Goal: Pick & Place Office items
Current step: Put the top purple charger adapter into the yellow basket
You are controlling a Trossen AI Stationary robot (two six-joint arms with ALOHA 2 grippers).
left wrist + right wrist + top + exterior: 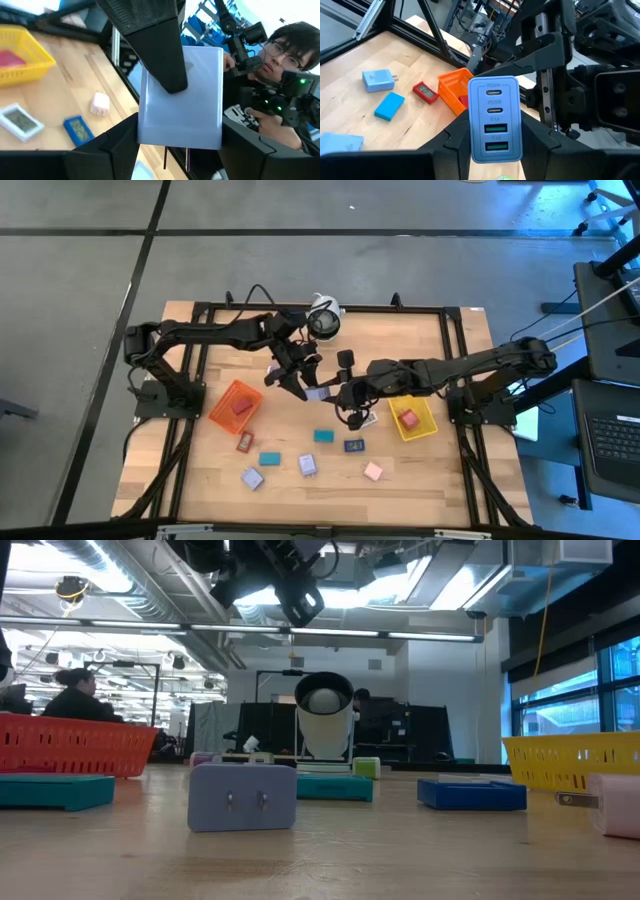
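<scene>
I've got the lavender USB charger (495, 100) up in the air over the middle of the table, caught between both arms at once. The right gripper (495, 127) is clamped on it: its fingers press the two broad faces, with the port end facing back toward that wrist. The left gripper (180, 127) has its fingers along the charger's narrow edges, prongs pointing down between them. I can't tell whether those fingers press or merely flank it.

My worry is the handover itself. If the left jaws let go before the right grip is firm, the block could pivot between the right pads or slip out and drop to the wood below. If either arm pulls away while both pinch, the charger gets twisted, and the smooth plastic faces would let it skate.

The two sets of fingers also sit very close together, so a careless retreat could knock one against the other. A fall from here would land among the small items lying below the jaws, short of the orange tray (451, 85).
</scene>
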